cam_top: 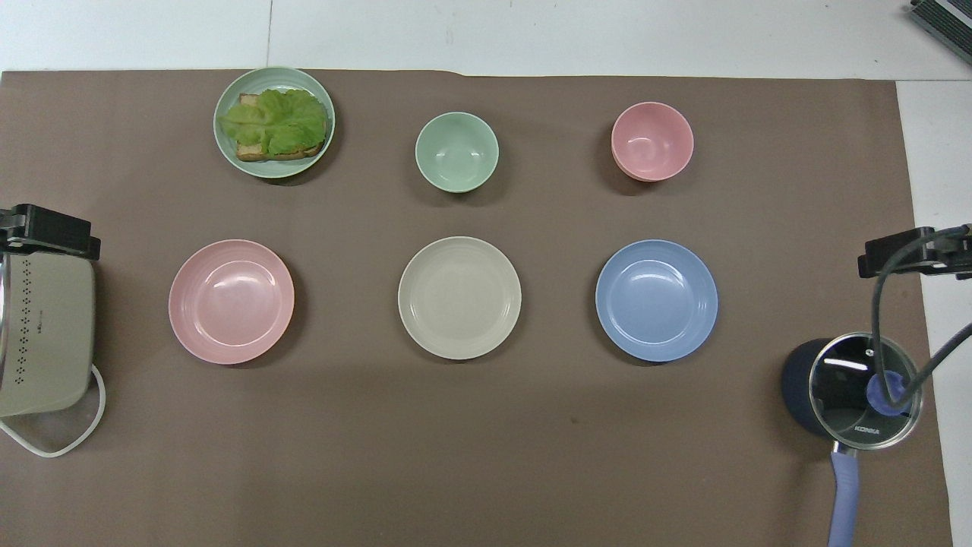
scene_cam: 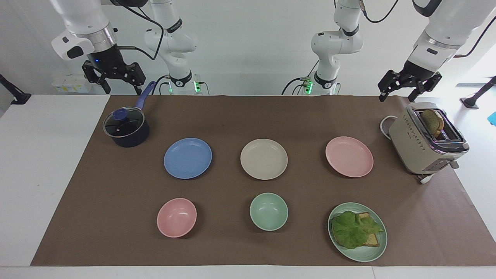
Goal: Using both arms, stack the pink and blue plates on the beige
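Observation:
Three equal plates lie in a row across the brown mat. The beige plate (scene_cam: 264, 159) (cam_top: 459, 297) is in the middle. The blue plate (scene_cam: 188, 158) (cam_top: 657, 300) lies toward the right arm's end, and the pink plate (scene_cam: 349, 156) (cam_top: 231, 301) toward the left arm's end. All three are bare and apart from each other. My right gripper (scene_cam: 121, 87) (cam_top: 911, 254) hangs open in the air over the saucepan. My left gripper (scene_cam: 399, 95) (cam_top: 45, 232) hangs open over the toaster. Neither holds anything.
Farther from the robots stand a pink bowl (scene_cam: 176, 217) (cam_top: 652, 141), a mint-green bowl (scene_cam: 269, 211) (cam_top: 456, 151) and a green plate (scene_cam: 364, 254) (cam_top: 273, 76) with toast and lettuce. A lidded saucepan (scene_cam: 126, 130) (cam_top: 850, 387) and a toaster (scene_cam: 418, 151) (cam_top: 45, 334) flank the row.

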`<control>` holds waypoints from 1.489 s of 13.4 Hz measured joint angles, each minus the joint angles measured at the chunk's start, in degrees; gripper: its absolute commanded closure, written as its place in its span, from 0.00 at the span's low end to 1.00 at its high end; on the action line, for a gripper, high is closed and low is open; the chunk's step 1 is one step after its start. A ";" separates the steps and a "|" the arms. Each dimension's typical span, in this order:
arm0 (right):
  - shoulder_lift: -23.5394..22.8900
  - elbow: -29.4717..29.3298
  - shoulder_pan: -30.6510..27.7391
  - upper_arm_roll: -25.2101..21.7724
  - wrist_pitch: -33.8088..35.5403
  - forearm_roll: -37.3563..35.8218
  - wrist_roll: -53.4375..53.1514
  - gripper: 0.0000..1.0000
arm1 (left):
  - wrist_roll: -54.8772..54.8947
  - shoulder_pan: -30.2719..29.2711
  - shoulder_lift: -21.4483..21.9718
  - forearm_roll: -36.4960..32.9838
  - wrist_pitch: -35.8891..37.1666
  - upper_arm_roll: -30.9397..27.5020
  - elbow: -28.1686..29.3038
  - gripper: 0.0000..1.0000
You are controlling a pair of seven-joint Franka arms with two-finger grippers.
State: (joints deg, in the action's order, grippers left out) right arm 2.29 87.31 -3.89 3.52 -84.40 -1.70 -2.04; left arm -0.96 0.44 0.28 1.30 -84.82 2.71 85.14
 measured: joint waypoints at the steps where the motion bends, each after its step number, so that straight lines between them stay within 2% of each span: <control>1: 0.00 0.00 0.00 0.00 0.00 0.00 0.00 0.00 | 0.00 0.00 0.00 0.00 0.00 0.00 0.00 0.00; 11: 0.00 0.00 -0.01 -0.03 0.00 0.01 0.00 0.00 | -0.01 -0.14 0.03 0.00 0.04 -0.17 0.96 0.00; 13: 0.00 0.00 -0.01 -0.03 0.00 0.01 0.00 0.00 | -0.04 -0.63 0.03 0.00 -0.56 -0.41 3.50 0.00; 17: 0.00 0.00 -0.01 -0.03 0.00 0.01 0.00 0.00 | -0.01 -3.40 -0.03 0.00 -7.31 -0.51 11.50 0.00; 20: 0.00 0.00 -0.01 -0.03 0.00 0.01 0.00 0.00 | 0.04 -4.44 0.20 0.00 -9.76 -0.51 14.62 0.00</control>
State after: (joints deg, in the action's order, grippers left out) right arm 2.29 87.31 -3.91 3.49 -84.40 -1.69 -2.04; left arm -0.92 -4.00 0.48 1.30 -94.58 2.20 99.75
